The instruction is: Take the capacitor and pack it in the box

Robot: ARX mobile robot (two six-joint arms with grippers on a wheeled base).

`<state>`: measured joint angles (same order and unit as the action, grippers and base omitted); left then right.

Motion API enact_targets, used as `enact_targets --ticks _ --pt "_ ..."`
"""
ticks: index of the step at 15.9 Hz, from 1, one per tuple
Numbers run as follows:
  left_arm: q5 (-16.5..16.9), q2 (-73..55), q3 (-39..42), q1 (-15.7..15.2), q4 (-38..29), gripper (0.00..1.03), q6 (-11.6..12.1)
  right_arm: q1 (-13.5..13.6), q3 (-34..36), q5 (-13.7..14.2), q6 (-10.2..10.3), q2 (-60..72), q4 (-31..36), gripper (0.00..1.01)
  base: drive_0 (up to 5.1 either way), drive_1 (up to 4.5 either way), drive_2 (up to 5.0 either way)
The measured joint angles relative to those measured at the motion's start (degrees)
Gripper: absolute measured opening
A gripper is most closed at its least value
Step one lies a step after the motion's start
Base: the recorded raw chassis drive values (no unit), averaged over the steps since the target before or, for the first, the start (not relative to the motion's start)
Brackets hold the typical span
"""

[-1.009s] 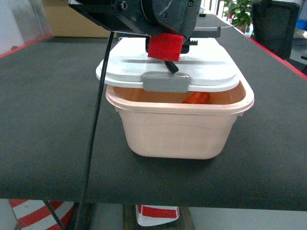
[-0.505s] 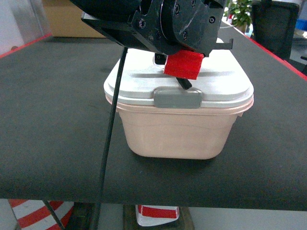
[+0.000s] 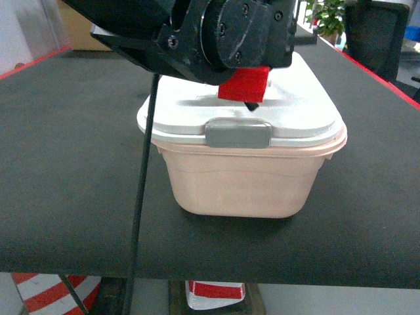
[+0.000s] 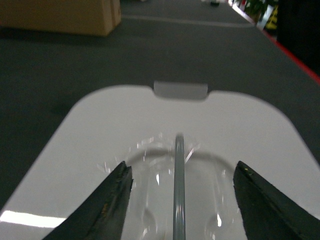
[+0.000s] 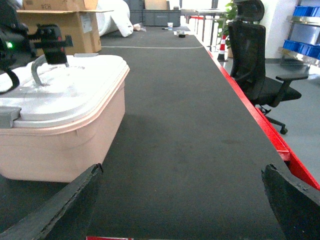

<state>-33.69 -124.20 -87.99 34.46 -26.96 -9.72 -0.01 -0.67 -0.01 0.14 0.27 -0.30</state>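
The box (image 3: 243,180), a pale pink tub, stands on the black table with its white lid (image 3: 302,118) resting on it and a grey latch (image 3: 237,134) at the front. The capacitor is hidden under the lid. My left gripper (image 3: 250,104) hovers just over the lid. In the left wrist view the left gripper (image 4: 182,170) is open, its dark fingers (image 4: 114,202) standing either side of the lid's thin grey handle (image 4: 179,200) without touching it. My right gripper (image 5: 182,170) is open over bare table, to the right of the box (image 5: 65,140).
A brown cardboard carton (image 5: 57,22) sits at the table's far end. The red table edge (image 5: 260,125) runs along the right, with a black office chair (image 5: 255,55) and blue bins (image 5: 305,45) beyond it. A red-and-white cone (image 3: 216,290) stands under the table.
One second ago the lid sat raised and offset, with the orange-red capacitor showing inside the tub. The lid has since come down over the tub, hiding the capacitor.
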Motion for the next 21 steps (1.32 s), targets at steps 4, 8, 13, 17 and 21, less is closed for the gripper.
enact_targets --ticks 4,8,13,17,21 --pt "2.12 4.87 0.79 -2.80 -12.46 0.99 5.09 0.00 0.00 0.00 0.00 0.00 0.00 0.98 0.0 0.00 0.0" --pt "1.75 16.22 15.74 -13.70 -25.40 0.98 7.06 0.00 0.00 0.00 0.00 0.00 0.00 0.98 0.0 0.00 0.0" --pt "5.51 18.58 18.91 -14.34 -18.58 0.94 8.66 0.00 0.00 -0.02 0.00 0.00 0.02 0.98 0.0 0.00 0.0" --pt "17.73 28.59 33.18 -18.95 -14.62 0.68 9.09 0.00 0.00 0.02 0.00 0.00 0.04 0.98 0.0 0.00 0.0" --pt "19.61 34.62 42.05 -22.12 -18.97 0.50 9.07 0.00 0.00 0.00 0.02 0.00 0.02 0.98 0.0 0.00 0.0"
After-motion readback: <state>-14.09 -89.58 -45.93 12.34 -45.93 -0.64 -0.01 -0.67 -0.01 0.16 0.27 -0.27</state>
